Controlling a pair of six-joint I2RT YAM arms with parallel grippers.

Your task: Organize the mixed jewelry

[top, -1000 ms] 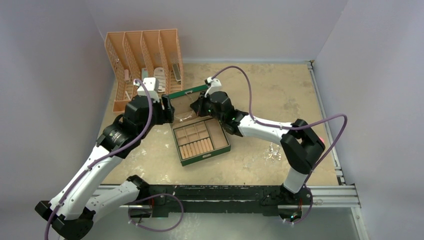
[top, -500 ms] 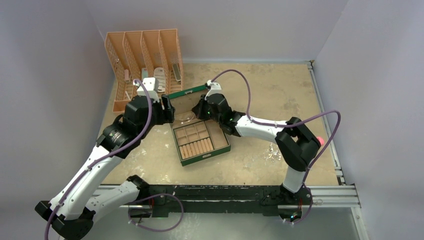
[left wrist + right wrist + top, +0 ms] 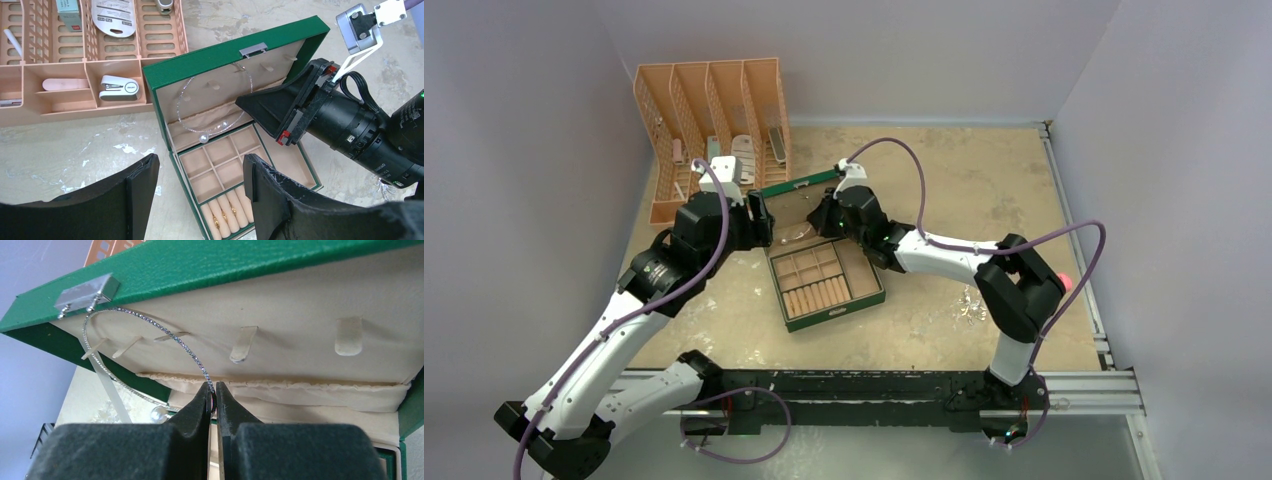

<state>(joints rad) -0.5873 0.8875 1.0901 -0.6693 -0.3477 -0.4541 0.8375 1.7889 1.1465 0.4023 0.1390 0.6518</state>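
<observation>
Silver necklace point(image 3: 187, 353) pinched by right fingers point(image 3: 196, 407), moved nearer lid point(image 3: 250, 262); left fingers point(image 3: 132, 202) spread, empty.

Jewelry in three lots.
Thin glittering hoop point(image 3: 191, 359) hung across lid pegs point(image 3: 243, 342); gold rings point(image 3: 223, 216) seated in ring rolls point(image 3: 220, 205); silvery chain cluster point(image 3: 969, 303) loose on bench point(image 3: 1014, 200).

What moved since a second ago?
The right arm pulled its elbow left, nearer the box. The right jaws stay at the lid, pinching the necklace. The left arm, left jaws open, and the rack stayed put.
</observation>
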